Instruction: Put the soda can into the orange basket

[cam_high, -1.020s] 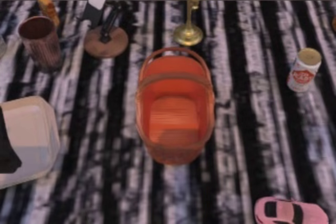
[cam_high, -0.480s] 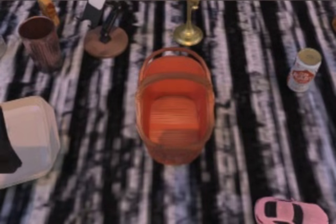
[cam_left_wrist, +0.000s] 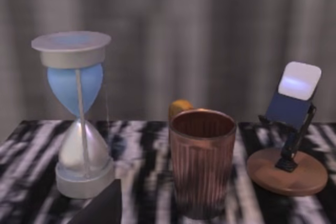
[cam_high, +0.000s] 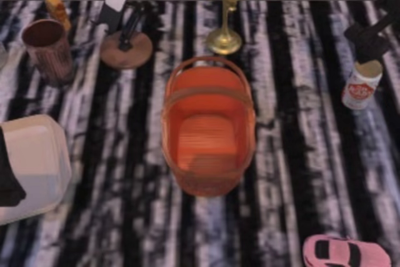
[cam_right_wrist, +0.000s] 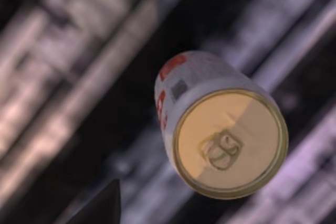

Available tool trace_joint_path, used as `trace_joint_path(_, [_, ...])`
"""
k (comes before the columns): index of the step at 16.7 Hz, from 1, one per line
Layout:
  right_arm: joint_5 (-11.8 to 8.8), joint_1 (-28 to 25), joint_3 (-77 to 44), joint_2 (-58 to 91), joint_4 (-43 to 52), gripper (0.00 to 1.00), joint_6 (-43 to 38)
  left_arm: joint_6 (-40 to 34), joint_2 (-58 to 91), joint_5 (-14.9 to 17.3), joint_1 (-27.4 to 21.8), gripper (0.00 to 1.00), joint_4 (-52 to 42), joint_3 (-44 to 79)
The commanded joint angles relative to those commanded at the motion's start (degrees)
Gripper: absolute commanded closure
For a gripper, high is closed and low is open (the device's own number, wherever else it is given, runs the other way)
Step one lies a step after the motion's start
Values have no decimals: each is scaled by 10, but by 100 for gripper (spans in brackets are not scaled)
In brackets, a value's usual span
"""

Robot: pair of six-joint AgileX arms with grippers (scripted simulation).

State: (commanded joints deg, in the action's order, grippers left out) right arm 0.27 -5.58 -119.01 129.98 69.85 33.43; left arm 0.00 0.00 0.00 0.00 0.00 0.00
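The soda can stands upright at the right side of the table, white with red markings and a tan-gold top. My right gripper hangs just above and behind it, open and holding nothing. In the right wrist view the can fills the middle, seen top-on, and one dark fingertip shows beside it, apart from it. The orange basket sits at the table's centre with its hoop handle up and nothing inside. My left arm is parked at the left edge.
A brass candlestick stands behind the basket. A brown ribbed cup, a phone stand and a small orange object are at the back left. An hourglass stands near the cup. A pink toy car lies front right.
My right arm has come into the top view from the back right and now hangs over the soda can. The can, the basket and the left arm have not moved.
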Motion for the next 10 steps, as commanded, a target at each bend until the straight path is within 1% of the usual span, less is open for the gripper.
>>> trace_joint_path(4, [1, -5, -82, 99, 62, 0, 27, 0, 0, 0, 0, 0, 0, 0])
trace_joint_path(10, [1, -2, -91, 113, 70, 0, 30, 0, 0, 0, 0, 0, 0, 0])
